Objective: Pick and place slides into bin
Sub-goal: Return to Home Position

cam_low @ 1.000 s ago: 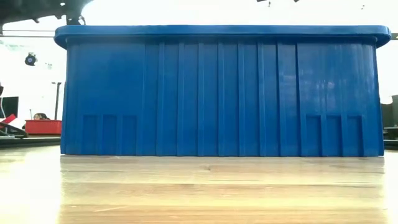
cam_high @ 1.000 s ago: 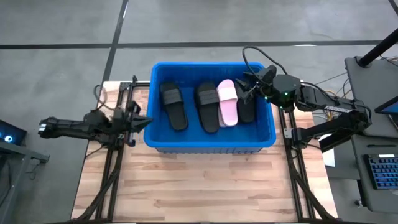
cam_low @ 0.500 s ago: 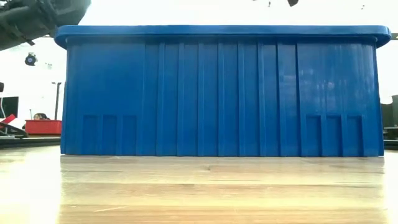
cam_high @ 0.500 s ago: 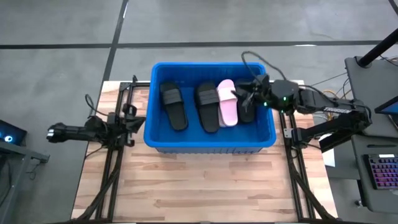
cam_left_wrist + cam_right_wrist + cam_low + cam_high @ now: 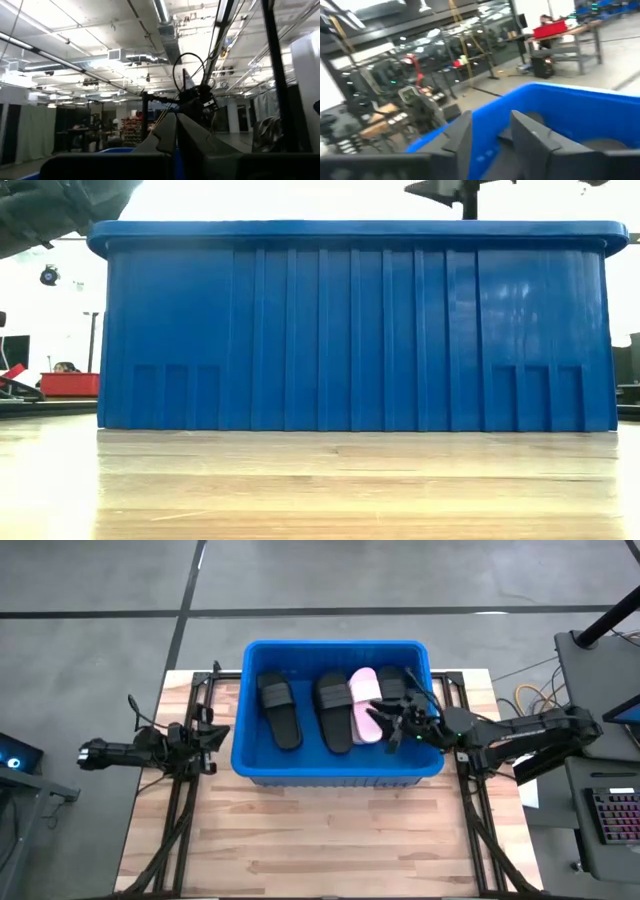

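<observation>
The blue bin [image 5: 335, 772] stands in the middle of the table and fills the low view [image 5: 350, 330]. In it lie side by side a black slide [image 5: 279, 710], a second black slide [image 5: 333, 712], a pale pink slide [image 5: 364, 700] and a third black slide [image 5: 393, 686], soles down on the bin's floor. My right gripper [image 5: 388, 726] is open and empty over the bin's right part, by the near ends of the pink and rightmost black slides; its wrist view [image 5: 490, 135] looks across the bin. My left gripper [image 5: 222, 735] is shut and empty just outside the bin's left wall.
Dark frame rails [image 5: 190, 790] run along the table's left and right sides. Bare wooden tabletop [image 5: 330, 840] lies between the bin and the near edge. A desk with a keyboard [image 5: 610, 815] stands off the table's right side.
My right gripper has swung from over the bin's far right corner toward the near edge, and now sits over the near ends of the pink and rightmost black slides. My left arm has drawn back a little from the bin's left wall. The slides have kept their places.
</observation>
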